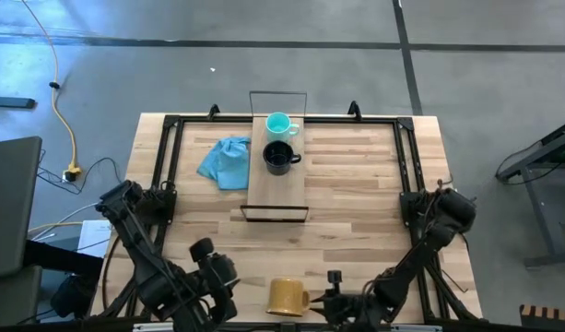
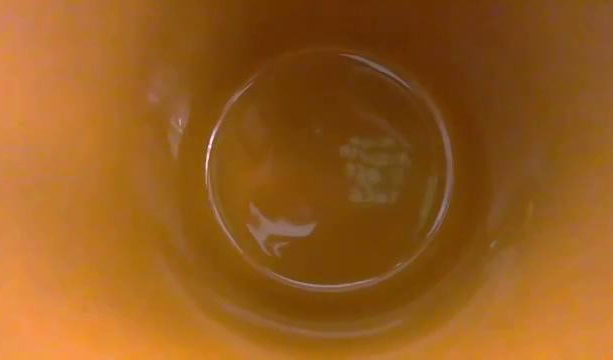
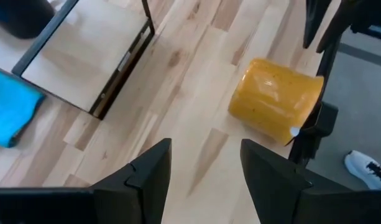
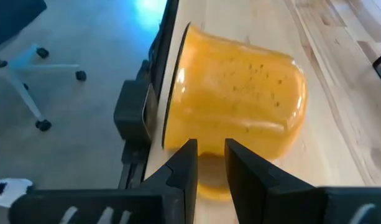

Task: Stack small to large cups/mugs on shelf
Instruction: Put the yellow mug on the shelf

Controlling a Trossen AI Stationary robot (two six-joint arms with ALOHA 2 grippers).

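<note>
Two dark, matte arms of chunky rounded joints, each claw apparently ending in flat black angular fingers (image 3: 150,180)

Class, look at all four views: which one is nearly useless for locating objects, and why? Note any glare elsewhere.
Low view: filled by the amber mug's blurred interior, with reflections on its base. Right wrist view: a bright highlight along the mug's rim. High view: evenly lit and clear.

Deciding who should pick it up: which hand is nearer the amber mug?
Right. The right hand sits right at the amber mug, by its handle side; the left hand is open, apart from it on the other side.
</note>
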